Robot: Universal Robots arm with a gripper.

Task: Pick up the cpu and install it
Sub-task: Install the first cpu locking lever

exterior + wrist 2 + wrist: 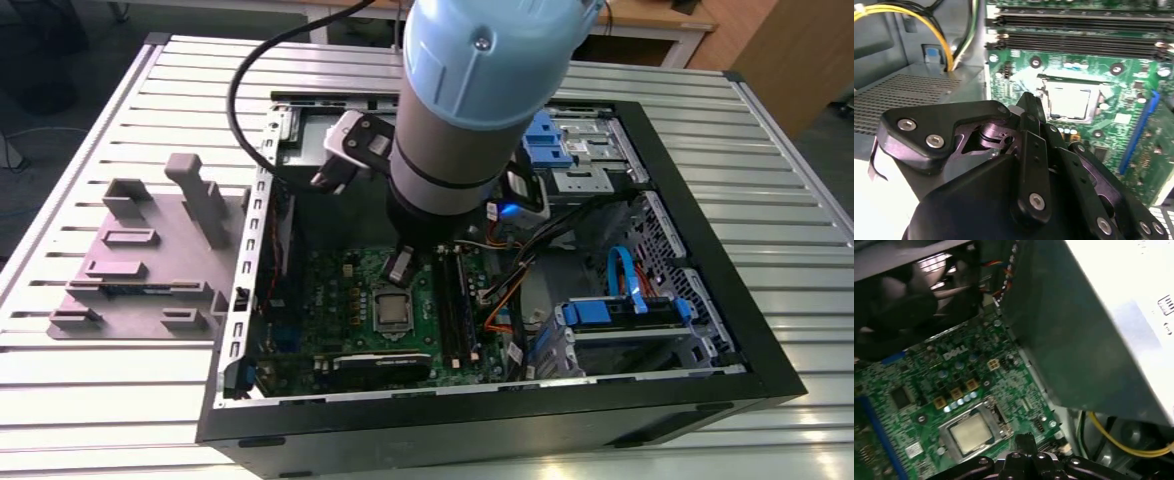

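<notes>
The cpu (pixel 1070 101) lies flat in the silver socket frame on the green motherboard (pixel 1019 75), its silver top showing; it also shows in the first wrist view as the cpu (pixel 970 432). In the exterior view the socket (pixel 394 310) sits low in the open computer case. My gripper (pixel 398 268) hangs just above the board, a little behind the socket. Its fingers (pixel 1027 102) are drawn together with nothing between them. The gripper (pixel 1024 440) tip stands beside the socket's edge, apart from the cpu.
A mauve-grey tray (pixel 134 270) with upright blocks lies on the slatted table at the exterior view's left. Memory slots (pixel 1074 25), a blue slot (pixel 1139 130), yellow cables (pixel 944 30) and the grey power supply (pixel 1094 330) crowd the case.
</notes>
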